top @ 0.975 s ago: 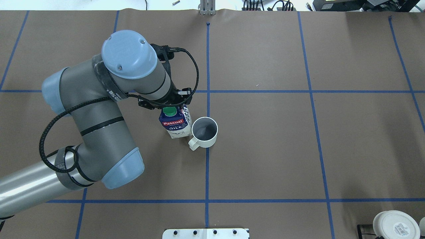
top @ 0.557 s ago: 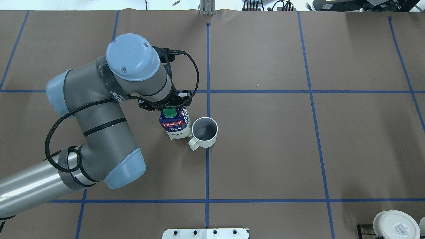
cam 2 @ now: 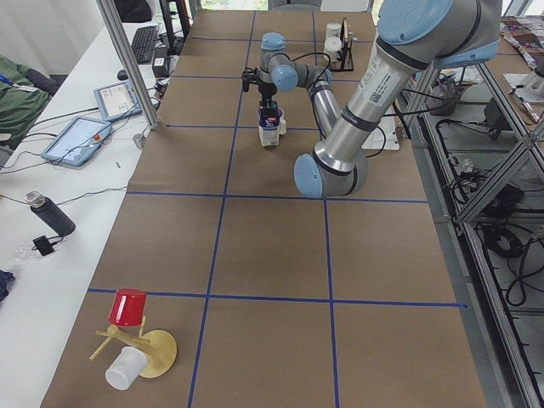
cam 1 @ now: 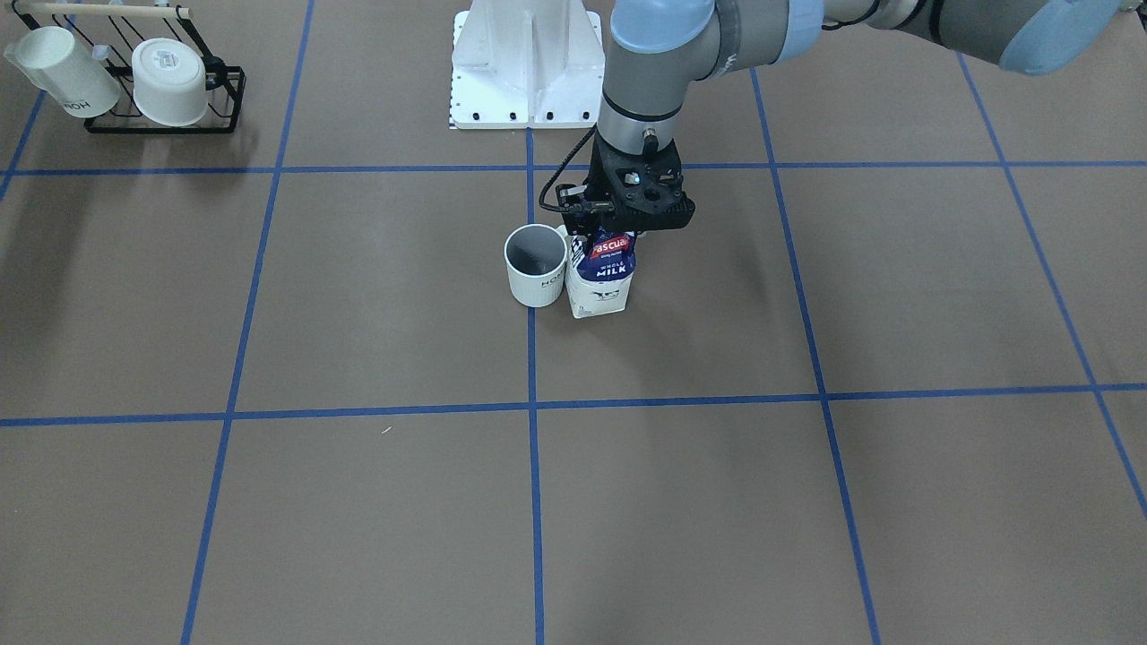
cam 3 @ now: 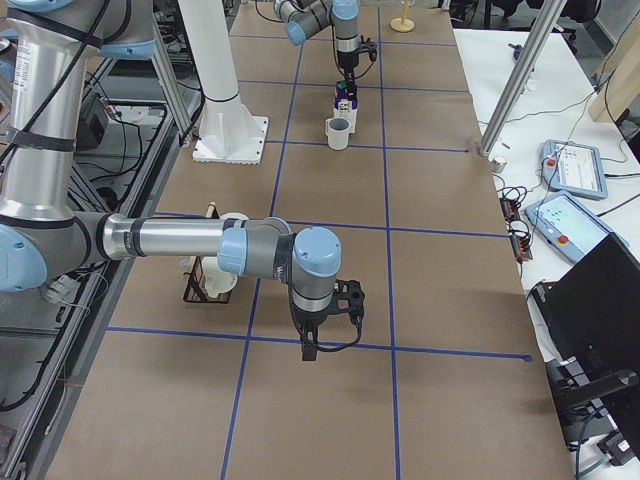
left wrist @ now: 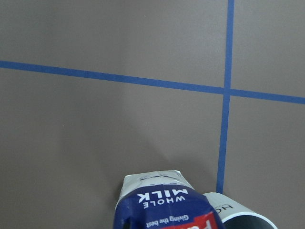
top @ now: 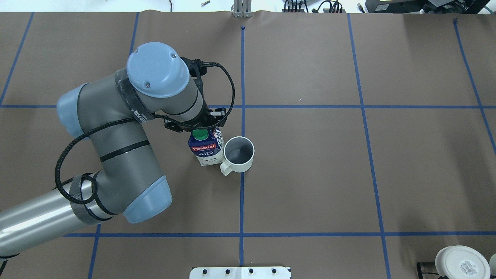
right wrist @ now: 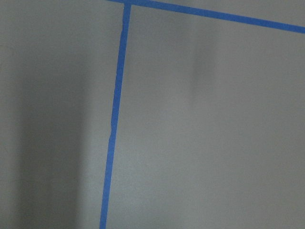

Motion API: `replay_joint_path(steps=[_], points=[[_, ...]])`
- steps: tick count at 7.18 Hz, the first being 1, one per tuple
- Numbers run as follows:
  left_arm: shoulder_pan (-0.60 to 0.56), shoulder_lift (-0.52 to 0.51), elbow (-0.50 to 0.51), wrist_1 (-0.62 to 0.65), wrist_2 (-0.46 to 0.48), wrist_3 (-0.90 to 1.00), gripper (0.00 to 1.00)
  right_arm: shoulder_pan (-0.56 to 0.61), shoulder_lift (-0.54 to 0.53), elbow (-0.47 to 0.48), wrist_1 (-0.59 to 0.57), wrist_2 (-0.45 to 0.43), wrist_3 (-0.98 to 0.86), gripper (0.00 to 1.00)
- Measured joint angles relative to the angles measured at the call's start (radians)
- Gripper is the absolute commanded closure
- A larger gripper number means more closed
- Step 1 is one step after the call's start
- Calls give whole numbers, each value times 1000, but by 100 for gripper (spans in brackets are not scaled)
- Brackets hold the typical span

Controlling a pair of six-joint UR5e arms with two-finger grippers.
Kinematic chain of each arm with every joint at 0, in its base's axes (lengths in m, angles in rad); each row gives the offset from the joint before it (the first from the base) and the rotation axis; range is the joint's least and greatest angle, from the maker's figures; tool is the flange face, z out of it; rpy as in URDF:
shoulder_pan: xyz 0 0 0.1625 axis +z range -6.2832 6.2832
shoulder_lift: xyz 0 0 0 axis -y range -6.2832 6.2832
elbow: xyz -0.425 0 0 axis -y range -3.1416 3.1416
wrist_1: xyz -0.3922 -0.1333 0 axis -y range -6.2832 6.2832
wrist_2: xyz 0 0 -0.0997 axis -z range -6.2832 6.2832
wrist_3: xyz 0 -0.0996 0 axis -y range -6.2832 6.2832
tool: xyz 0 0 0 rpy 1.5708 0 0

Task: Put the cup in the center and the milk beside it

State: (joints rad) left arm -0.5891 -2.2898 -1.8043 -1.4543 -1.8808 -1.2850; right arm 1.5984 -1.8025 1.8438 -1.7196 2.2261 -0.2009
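One milk [cam 1: 601, 279] reading "Pascual WHOLE MILK" directly under left gripper [cam 1: 615, 235], one cup [cam 1: 535, 269] lettered "HO" just beside; left gripper grip can't be told; right gripper [cam 3: 325, 325] is empty, open or closed can't be told.

I read overhead steeply down from behind | front camera opposite, facing back | side cameras along table [cam 2: 272, 255] from each end | left wrist close, sharing milk [left wrist: 162, 205] and cup [left wrist: 233, 210] with exteriors
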Motion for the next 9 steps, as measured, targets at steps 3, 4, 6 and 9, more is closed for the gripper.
replay_joint_path(steps=[3, 4, 6, 9], points=[[1, 7, 0, -1, 8, 5, 2, 0, 3, -3, 0, 1, 0, 0], [1, 7, -4, -1, 17, 6, 2, 0, 3, -3, 0, 1, 0, 0], [-17, 6, -42, 20, 18, 35, 2, 0, 4, -3, 1, 2, 0, 0], [-165, 21, -114, 159, -68, 303, 2, 0, 4, -3, 4, 3, 0, 0]])
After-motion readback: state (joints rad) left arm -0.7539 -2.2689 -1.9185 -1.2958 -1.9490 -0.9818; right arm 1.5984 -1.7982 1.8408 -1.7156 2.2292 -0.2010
